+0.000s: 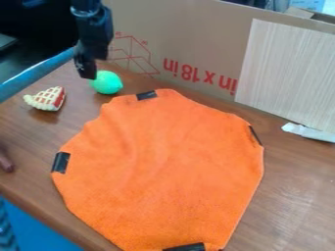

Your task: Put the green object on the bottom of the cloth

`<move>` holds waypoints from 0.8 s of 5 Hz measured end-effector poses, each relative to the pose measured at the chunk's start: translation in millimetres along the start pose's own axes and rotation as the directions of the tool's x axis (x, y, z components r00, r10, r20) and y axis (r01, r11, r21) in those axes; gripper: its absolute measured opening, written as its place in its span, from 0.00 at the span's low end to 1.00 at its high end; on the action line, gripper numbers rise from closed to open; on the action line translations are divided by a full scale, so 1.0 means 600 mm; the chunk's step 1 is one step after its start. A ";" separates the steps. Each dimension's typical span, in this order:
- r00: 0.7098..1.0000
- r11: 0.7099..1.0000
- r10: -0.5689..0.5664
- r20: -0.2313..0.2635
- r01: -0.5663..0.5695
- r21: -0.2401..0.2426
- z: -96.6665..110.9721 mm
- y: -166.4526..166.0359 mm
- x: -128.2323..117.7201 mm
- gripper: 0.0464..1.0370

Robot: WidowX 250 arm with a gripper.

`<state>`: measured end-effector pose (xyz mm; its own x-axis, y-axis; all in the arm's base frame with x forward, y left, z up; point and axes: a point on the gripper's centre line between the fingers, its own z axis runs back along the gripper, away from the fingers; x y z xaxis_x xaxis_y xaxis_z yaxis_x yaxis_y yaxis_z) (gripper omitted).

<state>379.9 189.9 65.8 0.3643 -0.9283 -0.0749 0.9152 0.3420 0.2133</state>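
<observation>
risks, as we judge them: the green object point(107, 83) sits on the table point(294, 181), just off the top-left part of the cloth point(170, 166) and near its top tape point(146, 95). it is rounded and looks smooth, so a grasp taken off its middle could squirt it out or roll it toward the pie slice point(47, 99). the box point(177, 44) stands close behind; a wide approach from that side might knock it.

if we carry too low over the cloth, we could snag the top tape or ruck the fabric. we take the goal to be the near end, by the bottom tape point(185, 247); a release too close to that edge, or from too high, might let the green object roll off. stopping short would leave it mid-cloth.

pose: the gripper point(86, 69) hangs down at upper left, its tip at the upper-left side of the green object. we cannot tell whether the two touch, nor whether the gripper is open or closed. we note no lift: the green object appears to rest on the wood.
</observation>
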 end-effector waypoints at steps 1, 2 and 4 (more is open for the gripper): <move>1.000 1.000 0.014 0.000 -0.014 -0.028 -0.015 0.018 0.000 0.96; 0.999 0.998 0.048 -0.024 -0.049 -0.041 -0.039 0.033 0.005 0.96; 0.996 0.994 0.075 -0.052 -0.079 -0.072 -0.068 0.050 0.010 0.96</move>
<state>416.5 200.7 31.9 0.4405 -0.8911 -0.1091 0.8937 0.4237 0.1476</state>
